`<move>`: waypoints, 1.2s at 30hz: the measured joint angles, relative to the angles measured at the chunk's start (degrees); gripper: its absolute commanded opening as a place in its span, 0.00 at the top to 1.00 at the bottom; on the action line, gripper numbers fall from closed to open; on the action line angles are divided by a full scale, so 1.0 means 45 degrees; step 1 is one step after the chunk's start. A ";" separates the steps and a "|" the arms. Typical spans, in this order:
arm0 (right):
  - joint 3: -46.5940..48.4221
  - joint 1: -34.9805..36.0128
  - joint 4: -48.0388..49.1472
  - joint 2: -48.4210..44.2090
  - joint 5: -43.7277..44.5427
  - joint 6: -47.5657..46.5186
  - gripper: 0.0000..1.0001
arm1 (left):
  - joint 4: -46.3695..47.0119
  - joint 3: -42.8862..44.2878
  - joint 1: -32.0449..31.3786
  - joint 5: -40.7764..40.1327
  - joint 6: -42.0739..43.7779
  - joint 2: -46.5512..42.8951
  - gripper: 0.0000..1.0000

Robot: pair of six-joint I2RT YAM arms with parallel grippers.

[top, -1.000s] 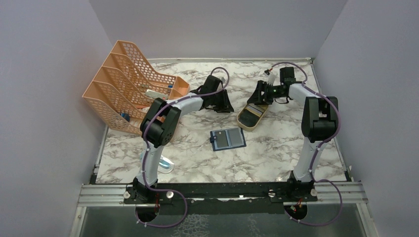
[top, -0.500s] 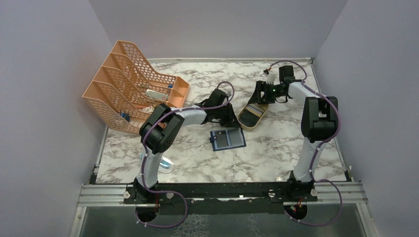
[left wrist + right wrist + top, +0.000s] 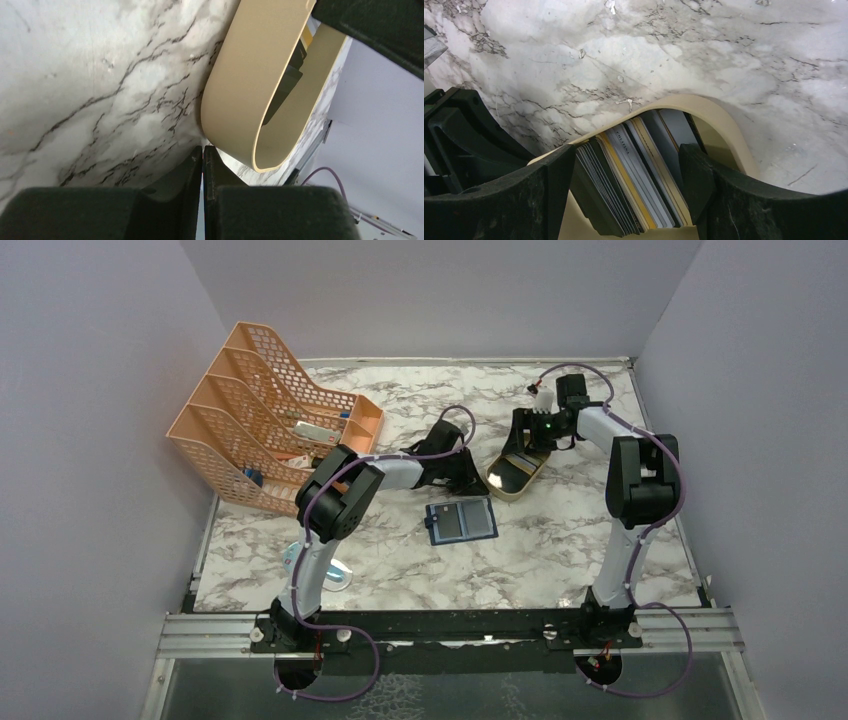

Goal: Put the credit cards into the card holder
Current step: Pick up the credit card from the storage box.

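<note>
Your L gripper: fingers together, empty, just beside tan tray; R gripper spread wide, straddling credit cards in tray.

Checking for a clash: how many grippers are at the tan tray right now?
2. The left gripper, shut, is just outside the tray's rounded end; the right gripper, open, straddles the cards inside it. Neither is hidden.
</note>
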 measured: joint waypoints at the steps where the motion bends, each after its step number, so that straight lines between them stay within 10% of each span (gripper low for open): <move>1: 0.0015 -0.0010 -0.0005 0.0000 0.0010 -0.0049 0.23 | 0.0010 0.0131 0.0005 -0.0005 -0.0029 0.0083 0.91; 36: -0.3079 -0.0005 -0.0719 -0.2905 -0.2152 0.1025 0.43 | 0.0860 0.1156 0.0418 -0.0238 -0.0369 0.0976 0.90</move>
